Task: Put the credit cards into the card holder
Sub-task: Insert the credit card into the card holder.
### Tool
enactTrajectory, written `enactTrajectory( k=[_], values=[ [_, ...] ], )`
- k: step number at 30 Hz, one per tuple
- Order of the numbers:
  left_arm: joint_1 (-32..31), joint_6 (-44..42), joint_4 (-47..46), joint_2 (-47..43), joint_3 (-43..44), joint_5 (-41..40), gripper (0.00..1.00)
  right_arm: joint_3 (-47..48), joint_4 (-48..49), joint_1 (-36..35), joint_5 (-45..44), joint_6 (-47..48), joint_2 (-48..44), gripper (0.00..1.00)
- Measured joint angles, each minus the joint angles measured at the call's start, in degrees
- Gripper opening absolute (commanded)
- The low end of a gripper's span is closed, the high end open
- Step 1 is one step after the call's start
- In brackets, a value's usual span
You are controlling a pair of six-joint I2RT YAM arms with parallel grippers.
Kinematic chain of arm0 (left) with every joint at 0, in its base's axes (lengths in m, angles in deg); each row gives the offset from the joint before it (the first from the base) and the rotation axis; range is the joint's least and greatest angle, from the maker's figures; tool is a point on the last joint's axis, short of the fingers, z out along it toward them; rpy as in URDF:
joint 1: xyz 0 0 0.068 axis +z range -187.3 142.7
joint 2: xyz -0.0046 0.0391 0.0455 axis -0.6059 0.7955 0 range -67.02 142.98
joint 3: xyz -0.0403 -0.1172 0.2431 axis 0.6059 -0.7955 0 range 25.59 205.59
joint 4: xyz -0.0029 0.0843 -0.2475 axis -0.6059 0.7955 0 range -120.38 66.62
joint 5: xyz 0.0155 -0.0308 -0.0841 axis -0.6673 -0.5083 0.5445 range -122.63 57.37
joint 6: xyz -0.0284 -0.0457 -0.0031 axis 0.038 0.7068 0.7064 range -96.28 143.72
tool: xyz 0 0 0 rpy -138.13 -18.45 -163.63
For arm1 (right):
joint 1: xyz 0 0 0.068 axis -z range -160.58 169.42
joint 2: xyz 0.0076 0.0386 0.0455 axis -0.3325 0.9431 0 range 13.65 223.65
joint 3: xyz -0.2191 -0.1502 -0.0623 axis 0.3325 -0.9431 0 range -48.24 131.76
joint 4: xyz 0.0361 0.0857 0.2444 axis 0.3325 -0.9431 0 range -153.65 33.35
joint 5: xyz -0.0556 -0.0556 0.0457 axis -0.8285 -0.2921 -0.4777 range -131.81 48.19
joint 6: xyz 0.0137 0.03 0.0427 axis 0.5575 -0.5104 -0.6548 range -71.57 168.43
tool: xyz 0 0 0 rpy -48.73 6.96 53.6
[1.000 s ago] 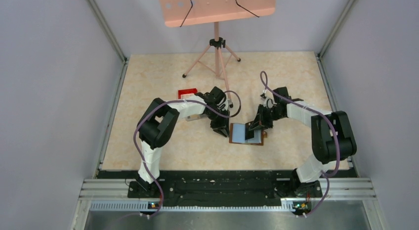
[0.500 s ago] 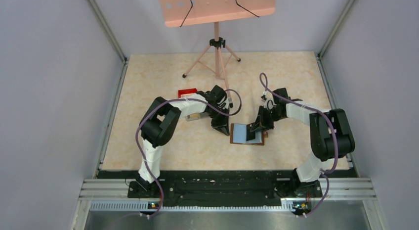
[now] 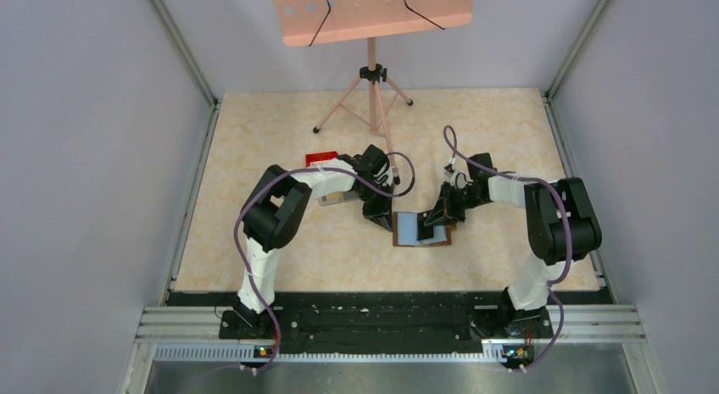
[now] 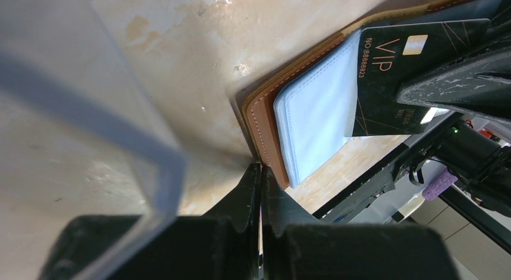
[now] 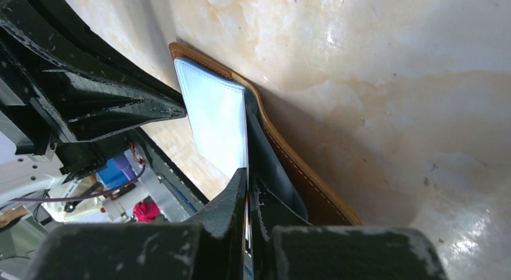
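Note:
The card holder [image 3: 413,230] lies open on the table, brown leather outside and pale blue sleeves inside. It also shows in the left wrist view as the card holder [image 4: 264,120] and in the right wrist view as the card holder [image 5: 295,168]. A black credit card [image 4: 401,63] printed "VIP" slants over its right half, and my right gripper [image 3: 441,218] is shut on it. Edge-on, that card runs between the tips of the right gripper [image 5: 248,174]. My left gripper [image 3: 383,216] is shut with nothing in it. The tips of the left gripper [image 4: 260,167] meet at the holder's left edge.
A clear plastic box [image 4: 90,111] sits beside my left wrist, and in the top view the clear box [image 3: 337,197] lies under that arm. A small red tray [image 3: 321,159] is behind it. A pink music stand's tripod [image 3: 371,93] stands at the back of the table.
My left jaws have closed and its tips have come up against the card holder's left edge. My right gripper has nudged the black card slightly leftward over the holder.

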Motion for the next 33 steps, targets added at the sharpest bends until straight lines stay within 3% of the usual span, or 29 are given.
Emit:
enactTrajectory(
  k=[12,33],
  values=[
    [0.09,-0.22,0.11,0.00,0.00,0.15,0.00,-0.33,2.58,0.44,4.15,-0.17,2.10,0.00],
    [0.04,0.74,-0.24,0.00,-0.02,0.15,0.00,-3.02,0.04,1.20,-0.70,-2.14,-3.41,0.00]
  ],
)
